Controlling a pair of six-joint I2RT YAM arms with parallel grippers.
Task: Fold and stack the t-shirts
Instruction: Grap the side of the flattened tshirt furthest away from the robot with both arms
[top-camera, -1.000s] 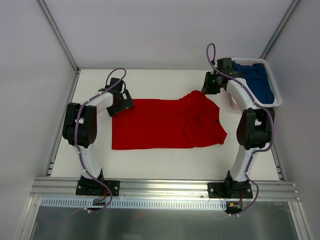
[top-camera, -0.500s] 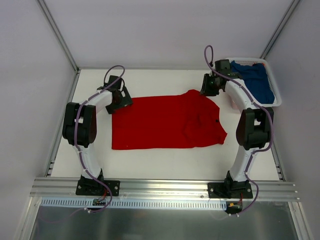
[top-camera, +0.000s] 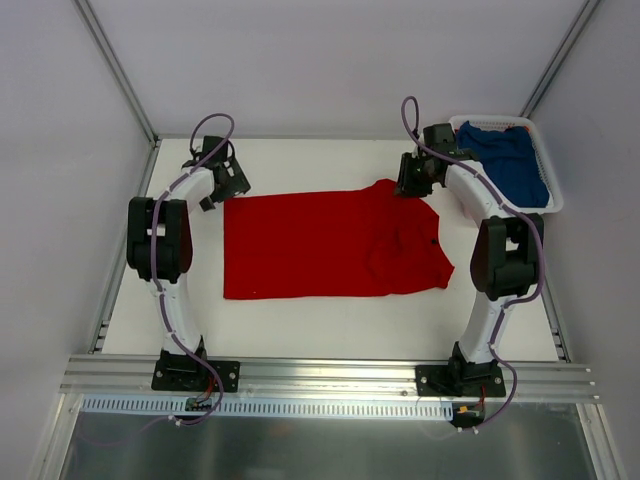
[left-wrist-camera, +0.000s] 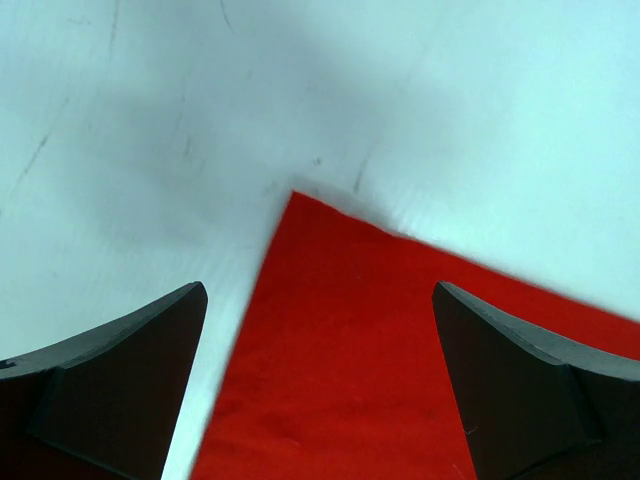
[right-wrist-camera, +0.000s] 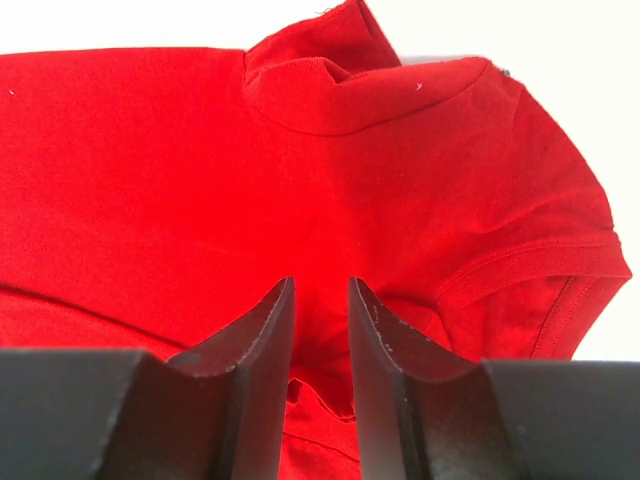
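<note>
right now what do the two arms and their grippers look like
The left arm and right arm each have white links between bulky black joint housings, with a purple cable looping along them. The left gripper and right gripper each have two matte black, wedge-shaped fingers. No markings show.

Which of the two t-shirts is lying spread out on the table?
The red t-shirt: it lies flat on the white table, whereas the blue t-shirt is bunched inside the white basket at the far right.

White table (top-camera: 300, 325) — two things on it
A red t-shirt (top-camera: 320, 250) lies flat mid-table; a white basket (top-camera: 549, 172) sits at the far right.
</note>
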